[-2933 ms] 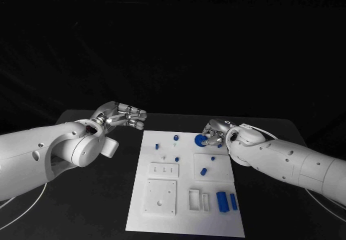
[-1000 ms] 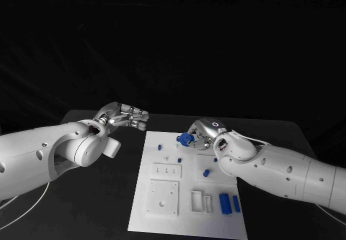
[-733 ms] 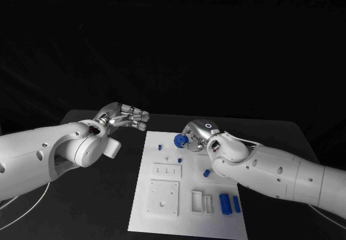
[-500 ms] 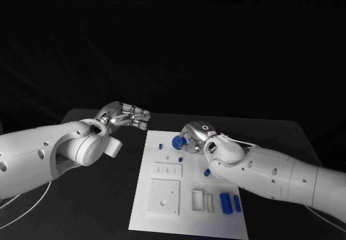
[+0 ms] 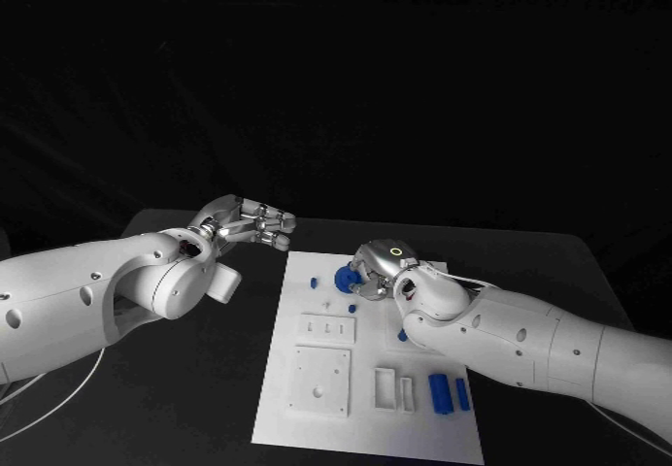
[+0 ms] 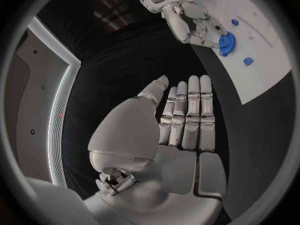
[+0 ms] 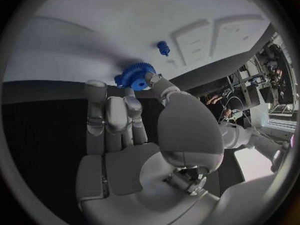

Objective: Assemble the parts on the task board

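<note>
- The right hand (image 5: 376,270) has travelled from the board's far right corner toward its far middle, carrying the blue gear (image 5: 346,281) with it; the gear is pinched between thumb and fingers.
- The gear now rests on the far end of the white board (image 5: 367,427), close to a small blue peg (image 5: 314,283) standing there.
- Judgement: the transfer is nearly done; the next step calls for letting go of the gear on its seat, which the hand partly hides.
- The left hand (image 5: 250,225) has stayed off the board's far left corner, above the black table (image 5: 210,388), fingers straight, side by side, holding nothing.
- The gear is a round toothed disc of matt blue plastic, as the right wrist view (image 7: 134,76) shows.
- The board is a flat, smooth rectangle with raised white blocks; two blue bars (image 5: 447,392) stand side by side near its front right.
- Both hands are jointed polished metal; the arms are smooth white shells.
</note>
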`<control>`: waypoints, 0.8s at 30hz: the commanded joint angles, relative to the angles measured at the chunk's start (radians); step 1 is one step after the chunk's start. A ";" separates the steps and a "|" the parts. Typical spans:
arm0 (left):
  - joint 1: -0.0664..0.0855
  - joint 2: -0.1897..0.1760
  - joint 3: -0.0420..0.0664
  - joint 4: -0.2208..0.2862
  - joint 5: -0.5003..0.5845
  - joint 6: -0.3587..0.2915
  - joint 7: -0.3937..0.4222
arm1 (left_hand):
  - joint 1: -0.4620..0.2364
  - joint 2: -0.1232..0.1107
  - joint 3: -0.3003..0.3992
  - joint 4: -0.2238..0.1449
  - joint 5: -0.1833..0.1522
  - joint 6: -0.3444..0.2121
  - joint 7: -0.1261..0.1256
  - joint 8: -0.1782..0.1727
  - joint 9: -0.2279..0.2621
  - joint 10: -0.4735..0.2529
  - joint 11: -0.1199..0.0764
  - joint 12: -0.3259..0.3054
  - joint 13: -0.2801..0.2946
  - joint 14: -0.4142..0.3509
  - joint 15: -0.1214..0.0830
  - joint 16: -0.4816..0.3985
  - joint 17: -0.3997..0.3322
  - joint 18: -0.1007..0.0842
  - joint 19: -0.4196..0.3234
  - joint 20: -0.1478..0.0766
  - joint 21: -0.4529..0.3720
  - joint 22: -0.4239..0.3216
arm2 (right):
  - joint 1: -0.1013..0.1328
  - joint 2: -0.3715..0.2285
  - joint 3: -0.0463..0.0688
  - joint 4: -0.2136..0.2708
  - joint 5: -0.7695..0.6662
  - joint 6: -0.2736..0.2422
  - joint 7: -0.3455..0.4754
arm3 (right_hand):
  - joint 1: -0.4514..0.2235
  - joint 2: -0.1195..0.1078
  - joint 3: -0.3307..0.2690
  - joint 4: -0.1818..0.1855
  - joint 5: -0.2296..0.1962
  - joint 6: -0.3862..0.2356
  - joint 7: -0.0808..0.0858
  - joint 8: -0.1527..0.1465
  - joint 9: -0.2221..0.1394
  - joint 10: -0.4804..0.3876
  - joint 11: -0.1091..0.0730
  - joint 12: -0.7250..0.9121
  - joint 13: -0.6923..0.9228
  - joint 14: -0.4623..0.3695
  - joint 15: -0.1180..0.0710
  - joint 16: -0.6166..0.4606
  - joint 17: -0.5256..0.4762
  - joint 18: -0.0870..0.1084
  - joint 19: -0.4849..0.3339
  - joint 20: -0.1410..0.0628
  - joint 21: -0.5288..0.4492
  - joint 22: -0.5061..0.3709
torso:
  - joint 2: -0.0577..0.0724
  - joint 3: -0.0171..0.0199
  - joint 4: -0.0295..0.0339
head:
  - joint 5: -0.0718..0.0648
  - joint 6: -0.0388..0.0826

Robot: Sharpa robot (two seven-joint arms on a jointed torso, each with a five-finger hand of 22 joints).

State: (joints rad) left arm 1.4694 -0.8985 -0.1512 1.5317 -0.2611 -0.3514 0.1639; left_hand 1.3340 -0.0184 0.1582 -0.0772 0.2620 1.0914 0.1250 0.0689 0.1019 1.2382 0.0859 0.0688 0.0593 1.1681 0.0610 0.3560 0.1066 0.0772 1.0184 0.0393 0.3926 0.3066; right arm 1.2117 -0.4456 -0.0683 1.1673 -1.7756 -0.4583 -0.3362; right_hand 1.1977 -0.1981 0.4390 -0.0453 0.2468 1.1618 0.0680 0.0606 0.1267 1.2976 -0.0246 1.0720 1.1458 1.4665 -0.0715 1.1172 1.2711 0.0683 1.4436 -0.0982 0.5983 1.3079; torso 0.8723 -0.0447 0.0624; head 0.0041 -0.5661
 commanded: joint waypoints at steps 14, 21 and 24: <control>0.001 0.013 0.001 -0.005 -0.002 0.016 0.003 | -0.004 -0.006 0.003 -0.004 0.004 -0.009 -0.002 -0.005 0.001 -0.006 0.000 -0.004 0.002 -0.006 0.001 -0.004 -0.001 -0.008 0.000 0.001 -0.001 0.004 | -0.002 0.033 -0.016 -0.043 -0.006 0.031 0.003 | -0.001 -0.016 -0.009 0.010 -0.040 -0.089 0.029 0.001 -0.058 -0.013 0.018 -0.028 -0.027 0.003 0.007 -0.016 -0.013 0.010 0.002 0.013 -0.025 0.063 | 0.000 0.0015 -0.0013 | 0.006 -0.001; 0.001 0.015 0.001 -0.007 -0.002 0.017 0.002 | -0.003 -0.007 0.003 -0.005 0.004 -0.009 -0.002 -0.005 0.001 -0.006 0.000 -0.004 0.002 -0.006 0.001 -0.004 -0.001 -0.007 0.000 0.001 -0.001 0.004 | -0.002 0.038 -0.017 -0.049 0.001 0.030 0.005 | 0.003 -0.014 -0.033 0.011 -0.043 -0.149 0.037 0.002 -0.062 -0.019 0.021 -0.032 -0.039 0.002 0.009 -0.020 -0.017 0.014 0.004 0.016 -0.034 0.062 | -0.001 0.0014 -0.0031 | 0.007 -0.002; 0.001 0.016 0.001 -0.008 -0.002 0.018 0.002 | -0.003 -0.007 0.003 -0.005 0.004 -0.009 -0.002 -0.005 0.001 -0.006 0.000 -0.004 0.002 -0.006 0.001 -0.004 -0.001 -0.007 0.000 0.001 -0.001 0.004 | -0.002 0.040 -0.017 -0.050 0.008 0.023 0.008 | 0.004 -0.014 -0.048 0.012 -0.046 -0.191 0.037 0.002 -0.063 -0.020 0.018 -0.033 -0.043 0.002 0.007 -0.020 -0.018 0.014 0.004 0.015 -0.040 0.062 | 0.000 0.0018 -0.0032 | 0.007 -0.003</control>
State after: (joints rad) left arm 1.4693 -0.8852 -0.1512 1.5231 -0.2614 -0.3490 0.1620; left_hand 1.3340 -0.0184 0.1582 -0.0772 0.2620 1.0914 0.1250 0.0689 0.1019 1.2382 0.0859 0.0688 0.0593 1.1681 0.0611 0.3560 0.1066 0.0772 1.0184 0.0393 0.3926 0.3093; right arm 1.2097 -0.4074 -0.0855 1.1179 -1.7719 -0.4457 -0.3355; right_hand 1.1979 -0.2055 0.3939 -0.0339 0.2051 0.9741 0.1051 0.0666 0.0636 1.2810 -0.0053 1.0449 1.1036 1.4665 -0.0714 1.1035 1.2544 0.0682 1.4471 -0.0871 0.5629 1.3077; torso 0.8720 -0.0430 0.0598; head 0.0109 -0.5685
